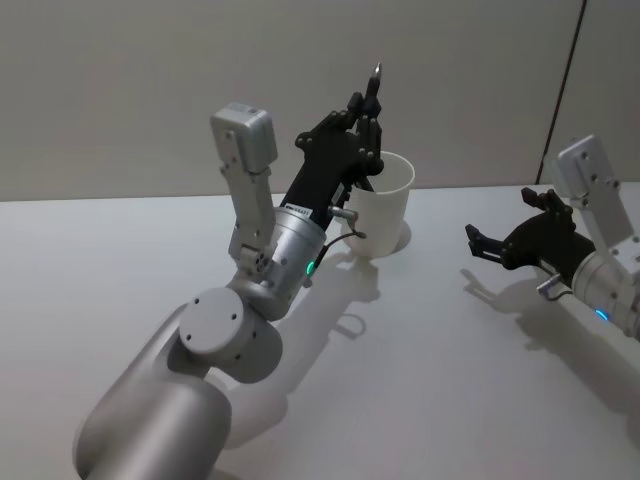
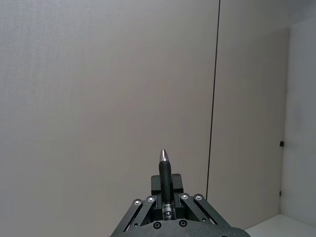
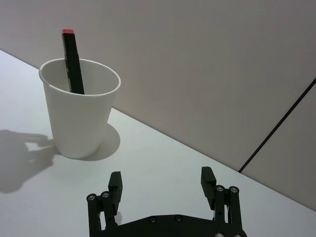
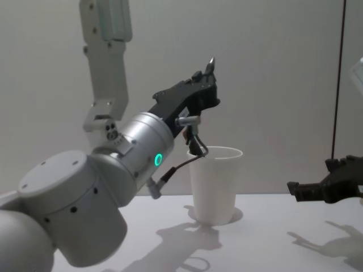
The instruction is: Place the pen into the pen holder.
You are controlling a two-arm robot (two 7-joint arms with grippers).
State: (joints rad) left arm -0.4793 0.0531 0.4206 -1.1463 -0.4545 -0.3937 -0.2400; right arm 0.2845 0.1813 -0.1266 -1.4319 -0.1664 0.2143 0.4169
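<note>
Pale grey wall [image 1: 150,80] backs a white counter [image 1: 450,330] carrying one pen holder [image 1: 385,215], a white paper cup. Two hands are present. The left hand [image 1: 366,118] is raised, clamped on one pen [image 1: 374,85] with its silver tip upward; the cup stands just below its fingers. The right hand [image 1: 474,245] hovers low, well apart from the cup, fingers spread and empty. From the right wrist, one black red-ended pen [image 3: 73,64] leans inside the cup; it is a second pen.
</note>
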